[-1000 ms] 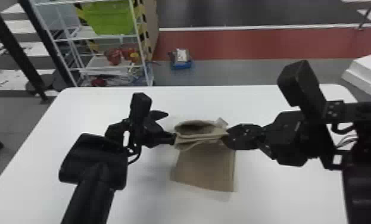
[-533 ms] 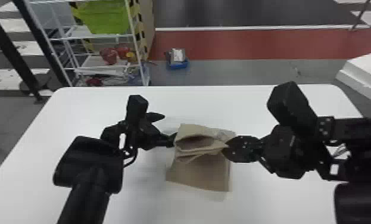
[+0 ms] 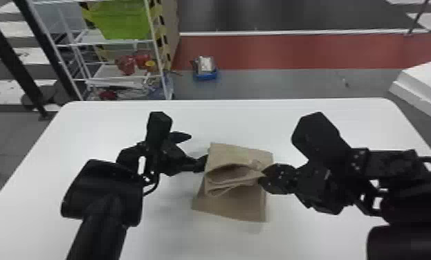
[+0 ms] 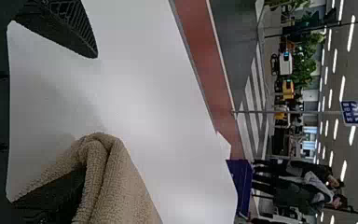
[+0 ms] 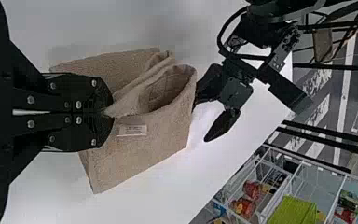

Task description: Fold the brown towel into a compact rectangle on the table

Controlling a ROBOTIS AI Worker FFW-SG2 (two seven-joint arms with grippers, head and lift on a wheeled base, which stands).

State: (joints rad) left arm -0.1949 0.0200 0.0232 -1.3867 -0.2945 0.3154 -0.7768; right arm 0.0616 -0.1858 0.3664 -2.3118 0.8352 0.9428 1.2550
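In the head view, the brown towel (image 3: 231, 207) lies partly folded mid-table, its raised middle layers forming an open loop. My left gripper (image 3: 194, 150) stands at the towel's left side with fingers spread; in the left wrist view, brown cloth (image 4: 116, 186) drapes over one finger of the left gripper (image 4: 91, 114), and the other finger is free. At the right side, my right gripper (image 3: 262, 176) is shut on the loop's edge. The right wrist view has the right gripper (image 5: 108, 113) pinching a corner of the towel (image 5: 140, 158) near a small white label.
The white table (image 3: 328, 114) extends around the towel. Beyond its far left edge stands a wire shelf (image 3: 114, 77) with a green bin (image 3: 124, 20). A blue box (image 3: 205, 74) sits on the floor behind, and a white block (image 3: 429, 86) is at the far right.
The right gripper has come slightly nearer the robot with its pinched edge. More of the towel's far layer shows behind the loop. The left gripper has shifted only slightly.
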